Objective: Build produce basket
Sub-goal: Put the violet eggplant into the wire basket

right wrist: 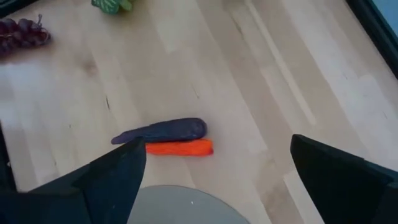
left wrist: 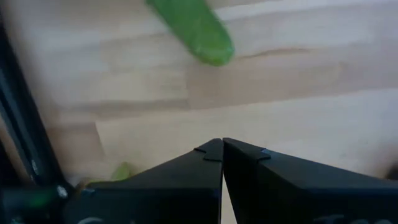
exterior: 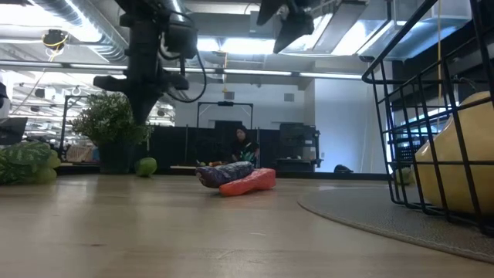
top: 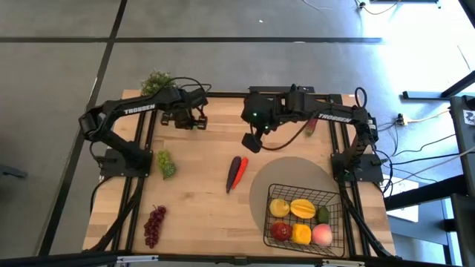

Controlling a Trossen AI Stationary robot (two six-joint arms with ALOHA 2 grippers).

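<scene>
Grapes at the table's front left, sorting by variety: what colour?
Dark purple grapes, clearest in the high view.

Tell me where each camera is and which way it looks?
High view: above, looking straight down; both arms, basket.
Low view: at table height, looking level across; arms hang from above.
Left wrist view: on the left arm, facing the table; shut left gripper, cucumber.
Right wrist view: on the right arm, facing down; open right gripper.
Shared: the red and purple pair also shows in the low view.
</scene>
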